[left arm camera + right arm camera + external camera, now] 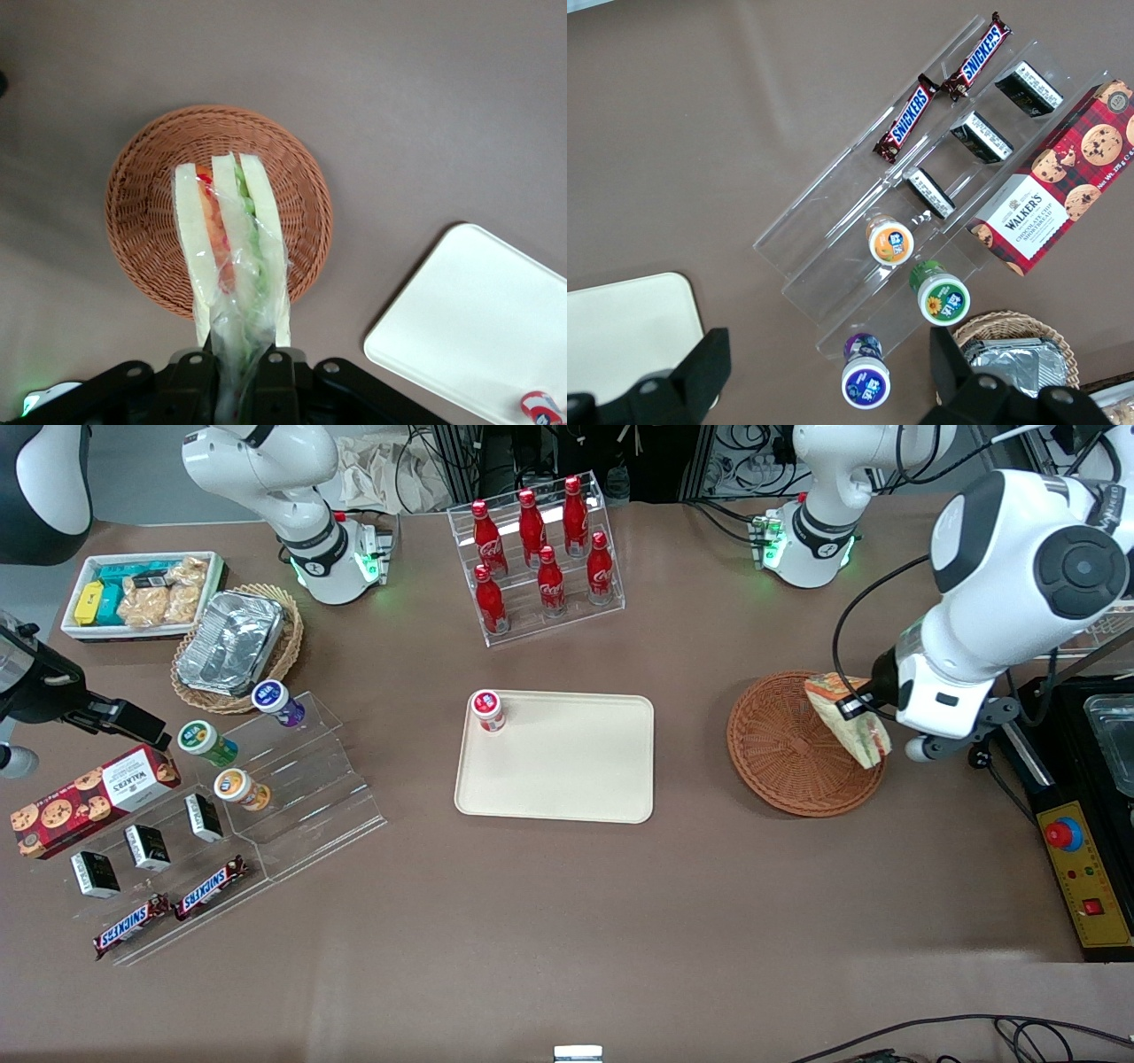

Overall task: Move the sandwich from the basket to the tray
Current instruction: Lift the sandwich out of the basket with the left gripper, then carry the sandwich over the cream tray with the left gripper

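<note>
Clamped in the end effector, the sandwich hangs above the basket, filling visible wrist-side and from the front

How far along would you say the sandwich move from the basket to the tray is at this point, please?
The pickup looks done: the gripper is shut on the sandwich, holding it above the basket, which has nothing else in it. The carry is in hand. Still left: bringing it over to the tray, which carries only a small red-and-white cup in one corner, and releasing it there.
</note>
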Motion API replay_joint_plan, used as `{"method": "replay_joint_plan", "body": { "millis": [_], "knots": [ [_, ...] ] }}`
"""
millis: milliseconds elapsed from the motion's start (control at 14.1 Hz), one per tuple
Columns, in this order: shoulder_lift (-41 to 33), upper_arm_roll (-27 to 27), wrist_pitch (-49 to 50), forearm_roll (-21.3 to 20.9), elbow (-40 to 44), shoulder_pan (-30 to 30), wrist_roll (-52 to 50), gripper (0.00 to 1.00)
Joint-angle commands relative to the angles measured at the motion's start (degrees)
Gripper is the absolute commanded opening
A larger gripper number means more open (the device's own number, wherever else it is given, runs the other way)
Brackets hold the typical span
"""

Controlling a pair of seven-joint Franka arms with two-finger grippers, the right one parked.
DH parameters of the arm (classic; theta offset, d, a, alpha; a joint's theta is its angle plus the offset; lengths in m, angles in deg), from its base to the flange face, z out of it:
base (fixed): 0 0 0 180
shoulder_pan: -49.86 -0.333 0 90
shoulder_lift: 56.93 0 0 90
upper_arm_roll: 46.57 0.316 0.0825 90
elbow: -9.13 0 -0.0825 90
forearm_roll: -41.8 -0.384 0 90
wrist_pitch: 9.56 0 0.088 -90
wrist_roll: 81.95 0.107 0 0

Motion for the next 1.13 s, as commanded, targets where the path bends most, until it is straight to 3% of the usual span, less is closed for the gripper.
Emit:
{"method": "replay_joint_plan", "body": {
  "millis": [0, 213, 709, 1063],
  "knots": [
    [0.71, 0.15, 1.57, 0.13, 1.8, 3.36, 0.33, 0.0],
    [1.15, -0.9, 1.57, 0.66, 1.98, 5.48, 0.06, 0.0],
    [4.4, -10.14, 1.75, 1.01, 4.09, 7.93, -2.57, 0.0],
    [13.87, -10.31, -13.0, 1.19, 3.21, 14.0, -2.57, 0.0]
  ]
}}
